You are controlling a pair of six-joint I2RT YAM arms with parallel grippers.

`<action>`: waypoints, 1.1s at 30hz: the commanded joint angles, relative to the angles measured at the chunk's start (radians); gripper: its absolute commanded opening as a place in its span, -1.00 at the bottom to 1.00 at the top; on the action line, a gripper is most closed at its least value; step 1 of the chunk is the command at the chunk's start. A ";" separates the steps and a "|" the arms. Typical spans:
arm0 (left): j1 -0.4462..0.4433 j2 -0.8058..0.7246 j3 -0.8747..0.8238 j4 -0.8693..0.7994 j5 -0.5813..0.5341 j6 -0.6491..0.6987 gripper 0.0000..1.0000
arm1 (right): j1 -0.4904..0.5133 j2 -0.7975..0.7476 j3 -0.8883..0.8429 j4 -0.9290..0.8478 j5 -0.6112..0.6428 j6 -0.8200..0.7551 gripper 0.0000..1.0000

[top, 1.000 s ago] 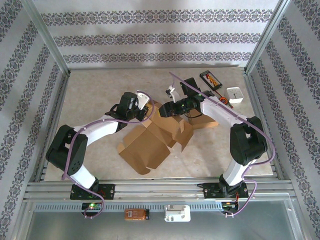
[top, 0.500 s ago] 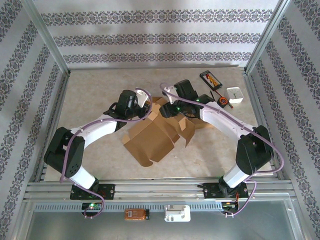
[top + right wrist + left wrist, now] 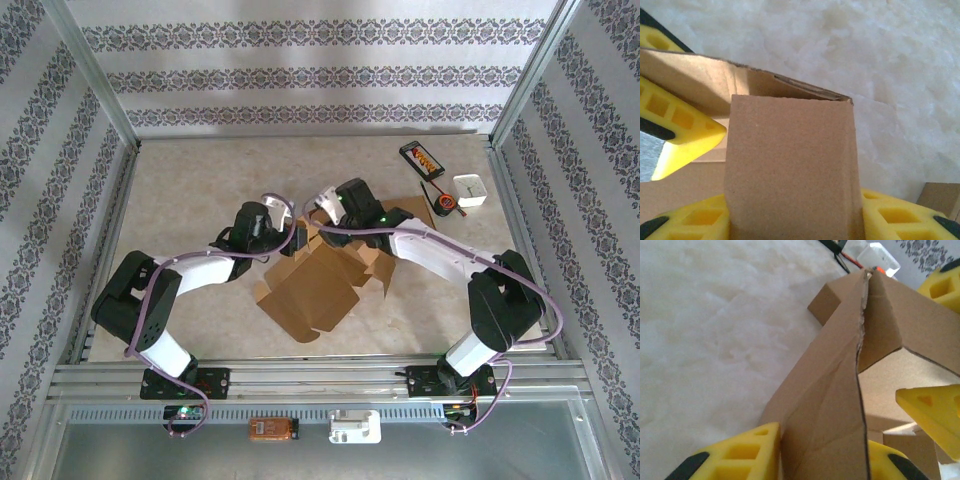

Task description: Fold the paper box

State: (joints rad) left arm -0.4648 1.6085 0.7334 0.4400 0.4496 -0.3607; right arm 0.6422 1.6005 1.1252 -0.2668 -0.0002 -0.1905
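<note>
- Grey sill, nearest: an orange device (image 3: 272,428) and a white block (image 3: 355,425) lie in front of the near rail (image 3: 320,372), which carries both arm bases.
- Paper box (image 3: 312,288): brown cardboard, partly folded with its flaps loose. It sits mid-desk between the two arms, its near corner just short of the rail.
- Desk (image 3: 180,190): bare to the left of the box and behind it up to the back wall. There is also bare surface at the near right.
- Left jaws: at the box's far-left corner. Its yellow fingers (image 3: 735,456) stand apart on either side of an upright panel with a ragged edge. I cannot tell whether they press on it.
- Right jaws: at the box's far edge, just beside the left jaws. Its fingers (image 3: 900,216) flank a flap that fills the gap between them. I cannot tell whether they grip it.
- Far right corner: a black pack (image 3: 422,158), a white tub (image 3: 470,190) and a small orange-and-black item (image 3: 446,205) lie near the right arm, apart from the box body.
</note>
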 commanded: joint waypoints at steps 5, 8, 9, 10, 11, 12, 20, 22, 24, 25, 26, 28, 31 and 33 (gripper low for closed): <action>-0.006 -0.018 -0.096 0.163 0.060 -0.051 -0.45 | 0.073 -0.036 -0.104 0.117 0.194 -0.196 0.03; -0.005 -0.057 -0.131 0.199 0.065 -0.008 -0.28 | 0.087 -0.052 -0.125 0.128 0.199 -0.233 0.05; -0.004 -0.075 -0.140 0.192 0.062 0.018 -0.20 | 0.088 -0.057 -0.130 0.130 0.194 -0.239 0.06; -0.003 -0.101 -0.143 0.175 0.059 0.049 -0.14 | 0.087 -0.060 -0.134 0.132 0.189 -0.244 0.06; 0.001 -0.126 -0.146 0.157 0.057 0.079 -0.09 | 0.089 -0.062 -0.135 0.131 0.188 -0.250 0.06; 0.005 -0.159 -0.147 0.131 0.058 0.117 -0.05 | 0.088 -0.063 -0.136 0.130 0.185 -0.257 0.07; 0.093 -0.476 -0.157 -0.127 0.057 0.405 0.34 | 0.087 -0.065 -0.143 0.132 0.187 -0.275 0.08; 0.143 -0.513 -0.149 -0.185 0.046 0.473 0.39 | 0.088 -0.067 -0.144 0.132 0.182 -0.276 0.08; 0.191 -0.503 -0.133 -0.236 0.032 0.570 0.39 | 0.087 -0.068 -0.142 0.132 0.173 -0.277 0.08; 0.211 -0.479 -0.125 -0.253 0.047 0.633 0.39 | 0.088 -0.066 -0.139 0.133 0.167 -0.278 0.08; 0.225 -0.454 -0.117 -0.258 0.068 0.694 0.40 | 0.088 -0.066 -0.137 0.131 0.162 -0.277 0.08; 0.242 -0.387 -0.093 -0.274 0.131 0.810 0.41 | 0.089 -0.066 -0.133 0.129 0.156 -0.276 0.09; 0.252 -0.273 -0.013 -0.373 0.229 0.937 0.41 | 0.087 -0.070 -0.131 0.125 0.149 -0.276 0.10; 0.252 -0.204 0.048 -0.446 0.294 0.996 0.41 | 0.088 -0.075 -0.132 0.123 0.148 -0.273 0.10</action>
State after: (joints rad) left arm -0.2211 1.3529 0.7040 0.1318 0.6060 0.4366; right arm 0.7227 1.5524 1.0050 -0.1371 0.1677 -0.4530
